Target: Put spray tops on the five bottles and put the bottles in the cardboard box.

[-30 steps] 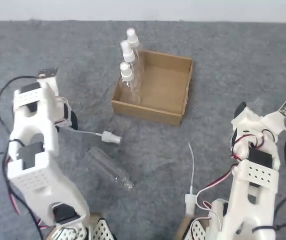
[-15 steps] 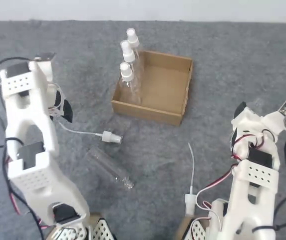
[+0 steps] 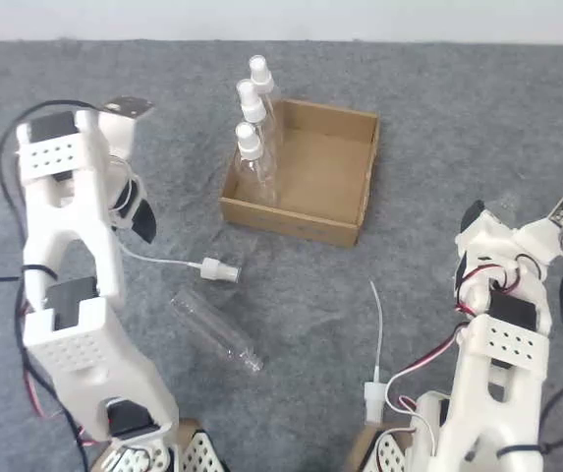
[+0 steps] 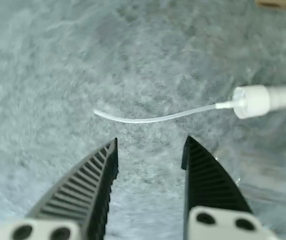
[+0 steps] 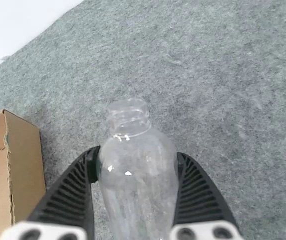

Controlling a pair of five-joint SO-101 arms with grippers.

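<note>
Bottle [image 5: 133, 170] is gripped, uncapped, in right hand [image 5: 137, 154].
Left hand [image 4: 150, 141] is half open near spray top [image 4: 262, 100] tube.

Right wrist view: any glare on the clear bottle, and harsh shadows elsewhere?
Right wrist view: few small glints on the bottle in the right claw. High view: soft even light, no hard shadows by the cardboard box. Left wrist view: no glare on the spray top.
</note>
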